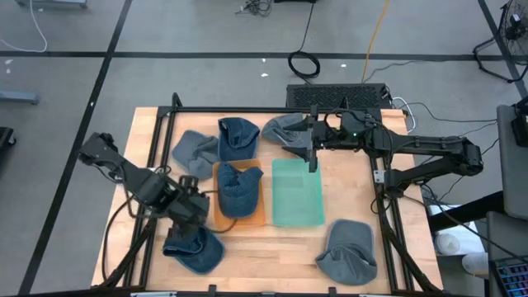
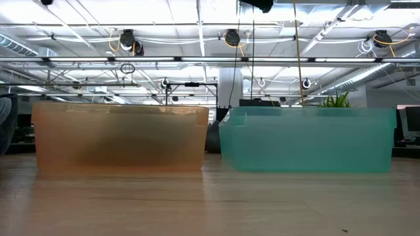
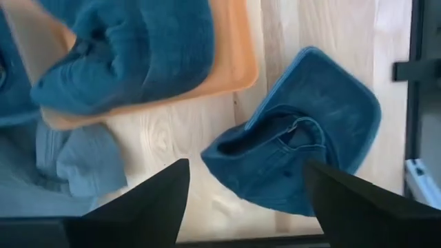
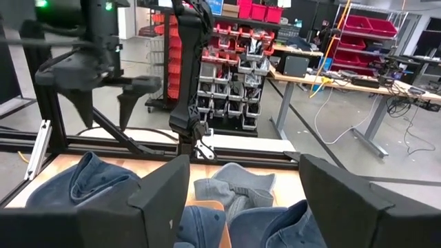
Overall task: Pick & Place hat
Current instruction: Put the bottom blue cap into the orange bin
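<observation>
Two bins sit side by side mid-table: an orange bin (image 1: 257, 219) with a dark blue hat (image 1: 239, 188) lying in it, and a green bin (image 1: 295, 193). The left gripper (image 1: 191, 216) hangs over another blue hat (image 1: 198, 250) on the bare wood at the table's near left corner; its fingers are spread, gripping nothing. In the left wrist view that hat (image 3: 303, 155) lies upside down, hollow facing up, its long axis slanting away from the orange bin (image 3: 238, 55). The right gripper (image 1: 311, 153) hovers at the green bin's far edge, fingers apart, empty. Only the low view shows the bins' walls side-on, a hat showing as a dark shape through the orange one.
</observation>
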Tool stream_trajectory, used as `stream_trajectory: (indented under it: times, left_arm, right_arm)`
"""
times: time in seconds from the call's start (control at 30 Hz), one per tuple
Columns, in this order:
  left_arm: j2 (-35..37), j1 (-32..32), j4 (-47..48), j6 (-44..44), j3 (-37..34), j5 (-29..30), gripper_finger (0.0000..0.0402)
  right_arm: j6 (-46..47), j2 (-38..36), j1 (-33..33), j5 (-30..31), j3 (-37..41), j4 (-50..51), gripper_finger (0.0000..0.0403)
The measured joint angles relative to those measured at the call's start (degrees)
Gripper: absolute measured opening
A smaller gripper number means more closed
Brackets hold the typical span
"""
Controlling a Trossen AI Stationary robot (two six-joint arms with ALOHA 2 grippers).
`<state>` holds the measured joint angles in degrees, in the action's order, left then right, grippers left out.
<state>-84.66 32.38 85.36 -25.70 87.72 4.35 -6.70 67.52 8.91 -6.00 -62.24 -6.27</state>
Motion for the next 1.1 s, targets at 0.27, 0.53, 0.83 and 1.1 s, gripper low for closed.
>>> stream_trajectory:
  times: [0.27,0.53,0.83,1.1]
  left_arm:
    - [-5.89,-0.57,-0.31,3.12,-0.01,0.7,0.0328]
    - [-9.9,-0.53,-3.2,7.46,-1.32,1.22,0.0336]
    - [-9.33,0.22,-11.53,6.15,-12.62,-2.02,0.0319]
    - [-9.14,-1.12,-19.94,9.25,-18.31,-6.27,0.0329]
  right_arm:
    - [0.0,-0.02,-0.02,0.0,0.0,1.21,0.0264]
    - [0.0,-0.02,-0.02,-0.02,0.0,1.26,0.0265]
    - [-0.45,-0.02,-0.01,-0.01,0.0,1.43,0.0269]
    - [-0.66,-0.02,-0.02,0.0,0.0,1.41,0.027]
